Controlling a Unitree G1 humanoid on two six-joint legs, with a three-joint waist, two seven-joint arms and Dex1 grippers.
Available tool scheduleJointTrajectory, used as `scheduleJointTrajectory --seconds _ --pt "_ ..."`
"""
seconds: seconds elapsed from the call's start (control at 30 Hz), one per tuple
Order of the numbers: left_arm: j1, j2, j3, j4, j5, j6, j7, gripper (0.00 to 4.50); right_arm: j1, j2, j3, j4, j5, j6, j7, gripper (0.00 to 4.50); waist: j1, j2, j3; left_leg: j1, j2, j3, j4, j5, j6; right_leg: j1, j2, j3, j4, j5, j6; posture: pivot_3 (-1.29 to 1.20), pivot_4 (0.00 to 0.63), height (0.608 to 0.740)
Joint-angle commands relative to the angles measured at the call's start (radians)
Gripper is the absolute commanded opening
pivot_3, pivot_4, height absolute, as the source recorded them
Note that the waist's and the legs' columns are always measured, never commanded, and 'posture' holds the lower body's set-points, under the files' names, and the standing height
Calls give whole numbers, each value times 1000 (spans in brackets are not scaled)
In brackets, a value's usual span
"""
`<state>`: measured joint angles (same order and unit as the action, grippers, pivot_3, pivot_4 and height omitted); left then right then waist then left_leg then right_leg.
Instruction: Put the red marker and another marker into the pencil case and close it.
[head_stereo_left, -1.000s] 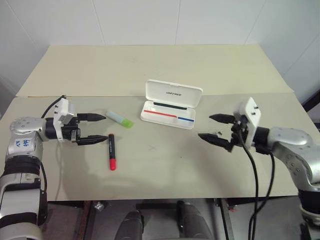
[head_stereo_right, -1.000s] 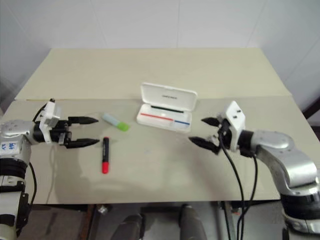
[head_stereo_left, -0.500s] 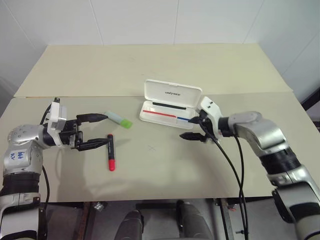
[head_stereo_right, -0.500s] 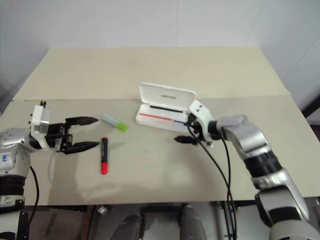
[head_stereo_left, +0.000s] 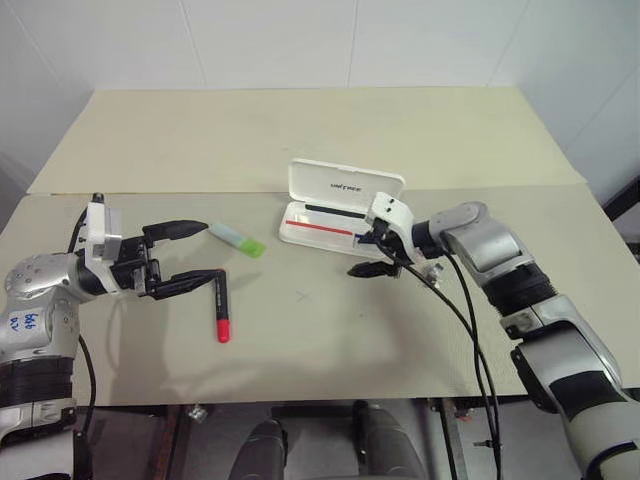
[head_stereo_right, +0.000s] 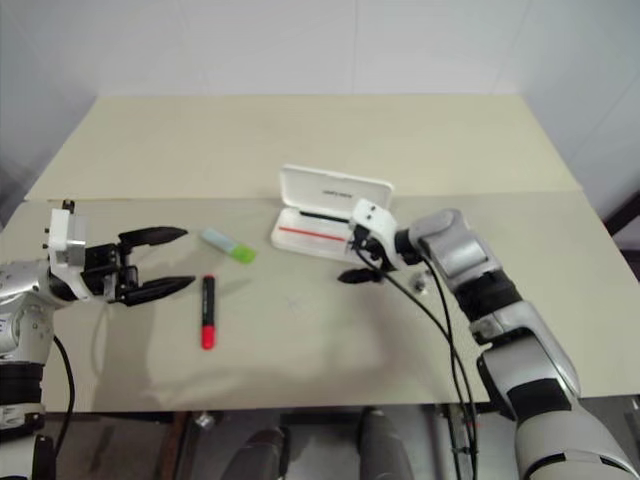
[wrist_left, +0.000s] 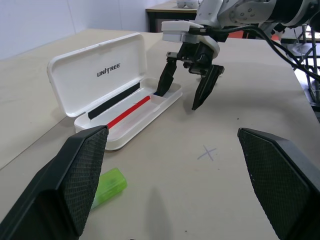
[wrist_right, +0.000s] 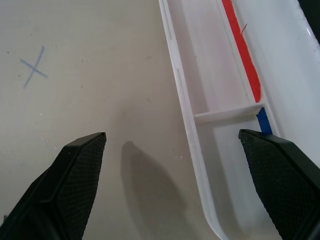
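Nothing picked up yet: both tools wide open and empty. Left tool (head_stereo_left: 185, 256) sits near the red marker (head_stereo_left: 221, 305), so it needs to drop and pinch it; right tool (head_stereo_left: 375, 255) straddles the open pencil case (head_stereo_left: 335, 205) edge.

We can read "UNITREE" in small dark capitals on the inside of the pencil case (wrist_left: 102, 75) lid, which stands open. There's also a pen-drawn X mark (wrist_left: 207, 152) on the table (wrist_left: 280, 90), near the case. The left arm has some blue handwriting on it, but we can't make it out.
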<state>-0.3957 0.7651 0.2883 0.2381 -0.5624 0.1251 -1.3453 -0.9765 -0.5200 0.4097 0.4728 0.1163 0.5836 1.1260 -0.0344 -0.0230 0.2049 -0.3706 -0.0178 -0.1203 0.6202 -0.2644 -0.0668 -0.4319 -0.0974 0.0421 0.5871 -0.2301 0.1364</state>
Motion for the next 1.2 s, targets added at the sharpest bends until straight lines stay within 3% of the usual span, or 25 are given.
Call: scheduleJointTrajectory --seconds 0.03,0.07,0.2,0.37,0.53,0.83,1.2 --pt "-9 11 27 -19 -9 -16 12 4445 -31 16 1 27 -39 -25 10 4500 -1 0 0 0 0 0 0 0 0 0 0 0 0 0 0 0 150 740" --pt "-13 9 25 -17 -7 -18 14 4445 -34 21 2 39 -50 -26 9 4500 -3 0 0 0 0 0 0 0 0 0 0 0 0 0 0 0 150 740" --pt "-19 -1 21 -22 -13 -22 21 4500 -41 33 8 75 -97 -20 -9 3637 -4 0 0 1 0 0 1 0 0 0 0 0 2 0 0 0 150 740" --pt "10 -11 14 -53 -19 -20 16 4500 4 15 -5 -23 -101 26 2 1860 -5 0 0 1 0 0 1 0 0 0 0 0 2 0 -1 0 150 740" --pt "-60 -34 -10 -11 -8 -24 14 4500 12 15 -29 -89 -110 52 -29 75 -1 0 0 1 0 0 1 0 0 0 0 0 2 0 -1 0 150 740" --pt "-116 -57 -44 56 11 -40 -5 4500 134 -19 -111 -372 -98 71 -141 28 4 0 0 -1 0 0 1 0 -1 -1 0 0 1 0 -1 0 150 740" --pt "-169 -78 -66 122 3 -33 -62 4500 346 -192 -117 -905 -7 125 -57 28 4 0 0 0 0 0 1 -1 0 0 1 0 0 0 0 0 150 740"
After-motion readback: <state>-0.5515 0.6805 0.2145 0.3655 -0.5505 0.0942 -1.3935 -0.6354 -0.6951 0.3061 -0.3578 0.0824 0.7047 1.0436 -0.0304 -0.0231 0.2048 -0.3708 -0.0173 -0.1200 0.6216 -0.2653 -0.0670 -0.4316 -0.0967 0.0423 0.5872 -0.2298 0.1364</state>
